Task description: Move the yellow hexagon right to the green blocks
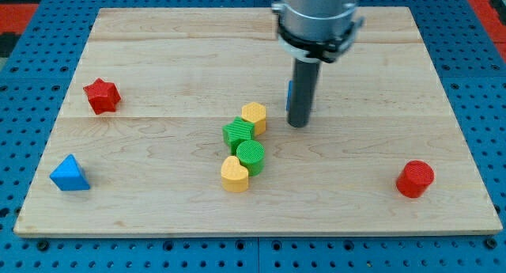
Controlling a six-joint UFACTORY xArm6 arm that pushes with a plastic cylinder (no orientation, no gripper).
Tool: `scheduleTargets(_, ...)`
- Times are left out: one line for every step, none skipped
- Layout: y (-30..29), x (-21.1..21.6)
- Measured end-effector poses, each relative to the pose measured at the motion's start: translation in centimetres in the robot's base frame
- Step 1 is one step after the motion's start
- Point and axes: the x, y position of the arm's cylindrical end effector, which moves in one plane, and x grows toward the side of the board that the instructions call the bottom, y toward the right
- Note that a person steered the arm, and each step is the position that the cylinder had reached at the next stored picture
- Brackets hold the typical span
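Note:
The yellow hexagon [254, 115] sits near the board's middle, touching the upper right of a green star-like block [237, 134]. A green cylinder [251, 155] sits just below that green block. A yellow heart [234, 174] touches the cylinder's lower left. My tip [298, 123] rests on the board a little to the right of the yellow hexagon, with a small gap between them. A blue block [290, 90] is mostly hidden behind the rod.
A red star [102, 96] lies at the view's left. A blue triangle [69, 174] lies at the lower left. A red cylinder [415, 179] lies at the lower right. The wooden board [158, 51] sits on a blue pegboard.

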Motion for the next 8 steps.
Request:
scheduleTargets(-2.7,-2.3)
scheduleTargets(-5.4,-3.2)
scheduleTargets(-7.4,-0.5)
scheduleTargets(-8.4,2.8)
scheduleTargets(-4.4,2.8)
scheduleTargets(-4.3,2.8)
scheduleTargets(-2.2,0.8)
scheduleTargets(0.7,0.4)
